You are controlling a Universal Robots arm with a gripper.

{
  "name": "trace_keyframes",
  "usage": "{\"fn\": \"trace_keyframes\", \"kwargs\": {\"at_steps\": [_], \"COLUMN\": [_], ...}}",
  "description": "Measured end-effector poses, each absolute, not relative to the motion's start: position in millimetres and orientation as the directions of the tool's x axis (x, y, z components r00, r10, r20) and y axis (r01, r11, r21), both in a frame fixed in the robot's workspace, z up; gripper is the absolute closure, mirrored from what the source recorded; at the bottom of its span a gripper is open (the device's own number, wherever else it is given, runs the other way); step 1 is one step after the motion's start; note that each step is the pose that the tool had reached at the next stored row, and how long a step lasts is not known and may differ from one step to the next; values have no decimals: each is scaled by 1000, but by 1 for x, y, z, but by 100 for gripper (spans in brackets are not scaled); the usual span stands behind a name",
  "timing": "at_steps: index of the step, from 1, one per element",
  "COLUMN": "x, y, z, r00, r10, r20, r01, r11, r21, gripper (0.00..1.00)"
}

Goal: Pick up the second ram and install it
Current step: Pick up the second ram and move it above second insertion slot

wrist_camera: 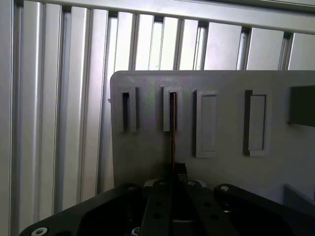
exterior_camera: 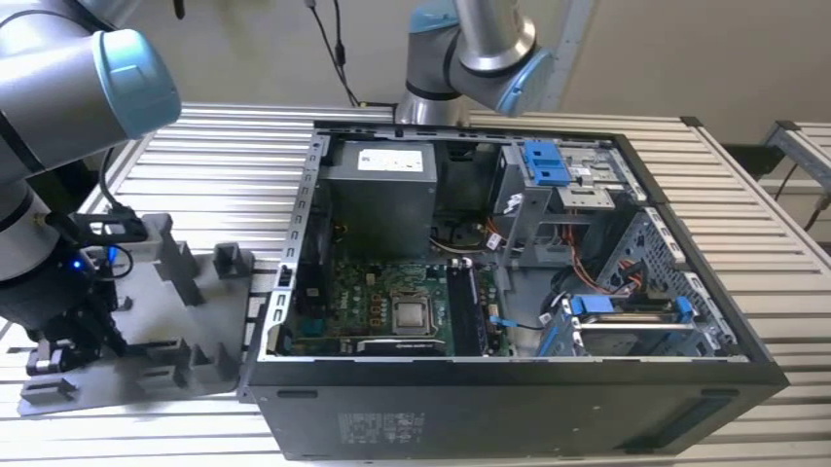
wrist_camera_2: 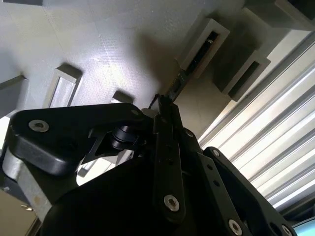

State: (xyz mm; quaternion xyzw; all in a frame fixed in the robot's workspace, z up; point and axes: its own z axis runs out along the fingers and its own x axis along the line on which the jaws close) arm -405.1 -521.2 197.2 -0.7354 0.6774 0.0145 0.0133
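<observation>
Second ram (wrist_camera: 172, 142) sat outside the open computer case (exterior_camera: 520, 399), on the grey holder tray (wrist_camera: 226, 177) just beside it toward the exterior view's left, standing on edge in one slotted post (wrist_camera: 173, 90). Its long axis ran straight from that post into the gripper (wrist_camera: 173, 169), whose fingers looked closed on its near end.
</observation>
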Motion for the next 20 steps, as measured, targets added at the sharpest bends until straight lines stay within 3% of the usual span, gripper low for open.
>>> {"fn": "trace_keyframes", "kwargs": {"at_steps": [10, 20], "x": [-405, -405], "y": [-519, -518], "z": [216, 260], "r00": [83, 83], "r10": [-996, -996], "r20": [-39, -39], "r01": [-997, -997], "r11": [-83, -83], "r21": [0, 0], "gripper": [86, 86]}}
